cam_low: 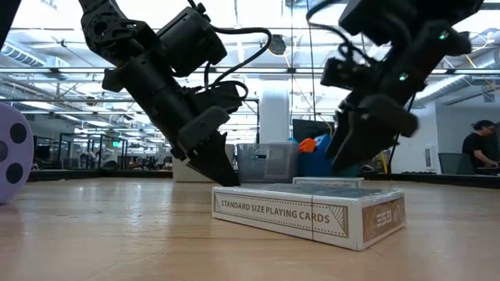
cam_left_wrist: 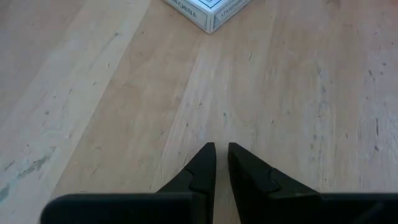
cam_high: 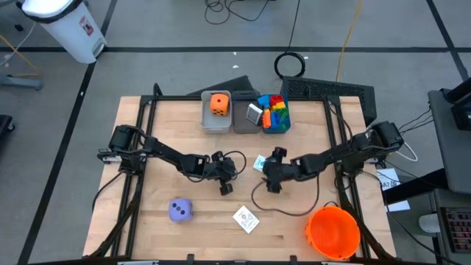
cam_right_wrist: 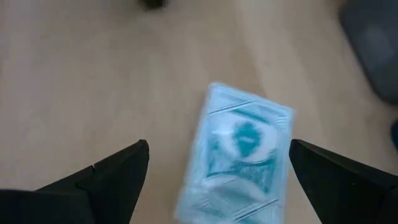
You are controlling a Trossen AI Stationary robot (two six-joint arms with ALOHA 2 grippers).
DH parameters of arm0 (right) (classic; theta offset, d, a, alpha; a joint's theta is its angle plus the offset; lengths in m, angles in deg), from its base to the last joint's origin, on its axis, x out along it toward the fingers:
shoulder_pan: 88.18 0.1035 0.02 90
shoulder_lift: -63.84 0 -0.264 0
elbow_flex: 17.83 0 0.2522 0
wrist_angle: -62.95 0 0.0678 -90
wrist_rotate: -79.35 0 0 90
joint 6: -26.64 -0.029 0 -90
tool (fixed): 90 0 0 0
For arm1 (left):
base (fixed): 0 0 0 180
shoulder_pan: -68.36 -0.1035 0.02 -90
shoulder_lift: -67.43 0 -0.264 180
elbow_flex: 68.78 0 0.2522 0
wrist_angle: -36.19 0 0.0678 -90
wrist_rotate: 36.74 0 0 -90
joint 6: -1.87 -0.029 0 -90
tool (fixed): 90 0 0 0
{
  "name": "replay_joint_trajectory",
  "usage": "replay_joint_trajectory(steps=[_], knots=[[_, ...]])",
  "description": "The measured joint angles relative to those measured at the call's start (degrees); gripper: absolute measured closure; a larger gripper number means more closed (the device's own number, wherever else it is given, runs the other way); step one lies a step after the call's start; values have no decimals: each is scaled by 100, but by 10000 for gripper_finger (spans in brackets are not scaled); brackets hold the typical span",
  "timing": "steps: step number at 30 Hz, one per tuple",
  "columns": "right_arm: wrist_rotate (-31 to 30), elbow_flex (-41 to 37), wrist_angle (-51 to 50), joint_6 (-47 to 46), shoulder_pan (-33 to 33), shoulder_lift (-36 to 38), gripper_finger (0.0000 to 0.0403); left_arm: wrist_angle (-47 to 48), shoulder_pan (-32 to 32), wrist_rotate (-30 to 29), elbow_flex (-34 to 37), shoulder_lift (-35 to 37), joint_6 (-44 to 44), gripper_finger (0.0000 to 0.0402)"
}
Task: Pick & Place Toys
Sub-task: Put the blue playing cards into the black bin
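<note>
My right gripper [cam_high: 269,172] [cam_right_wrist: 217,150] is open wide above a teal-patterned card pack [cam_right_wrist: 239,155] that lies flat on the table [cam_high: 259,163]. Its fingers stand on either side of the pack without touching it. My left gripper [cam_high: 224,184] [cam_left_wrist: 221,155] is shut and empty, low over bare wood. A white playing-card box [cam_high: 246,218] [cam_low: 308,211] lies flat near the front edge. A purple die [cam_high: 180,210] [cam_low: 12,156] sits on the table at the front left. An orange die [cam_high: 218,104] lies in a grey bin, and coloured blocks [cam_high: 274,112] fill a blue bin.
Three bins [cam_high: 234,121] stand in a row at the table's far edge. An orange bucket [cam_high: 333,232] stands at the front right corner. A black cable [cam_high: 283,206] loops in the air from my right arm. Bare wood lies around the playing-card box and the purple die.
</note>
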Motion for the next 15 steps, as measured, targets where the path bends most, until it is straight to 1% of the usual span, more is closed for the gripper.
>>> replay_joint_trajectory(steps=[2,6,10,15], knots=[[39,-22,6,-230,-169,7,23,1,2,-4,0,0,3,350],[439,-195,25,-393,-496,11,23,-6,2,-7,0,0,3,350],[469,-556,328,-542,-783,11,23,-10,2,-5,0,0,7,350],[1059,-934,777,-581,-1007,29,23,-22,2,-6,2,0,12,350]])
